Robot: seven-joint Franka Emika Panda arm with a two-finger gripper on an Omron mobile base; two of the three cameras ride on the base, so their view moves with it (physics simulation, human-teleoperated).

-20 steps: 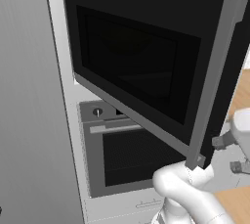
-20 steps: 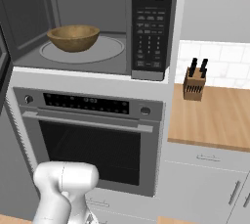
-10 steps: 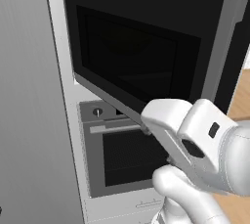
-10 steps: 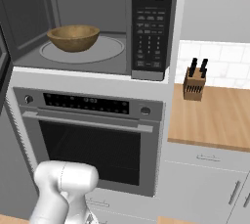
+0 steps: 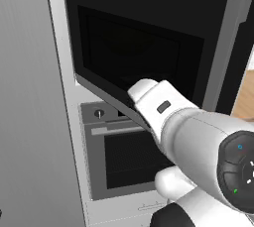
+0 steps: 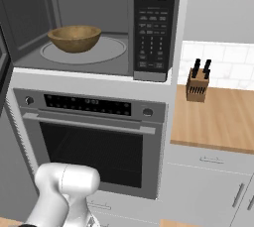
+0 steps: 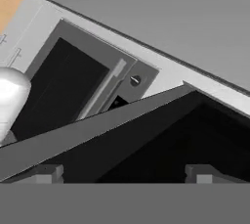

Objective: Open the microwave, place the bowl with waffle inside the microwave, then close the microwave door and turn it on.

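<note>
My own forearm hides the lower edge of the microwave door (image 5: 139, 52), which stands swung wide open. My gripper (image 7: 124, 173) is cut off low in the hand view, fingertips (image 7: 45, 173) spread apart with nothing between them, probably in front of the door's black outer face. The bowl (image 6: 74, 38) sits on the turntable inside the microwave (image 6: 94, 23), above the oven (image 6: 92, 141).

arm (image 5: 198, 137) raised, reaching forward-left across left base view; gripper (image 7: 125, 171) jaws spread wide apart, holding nothing.
</note>
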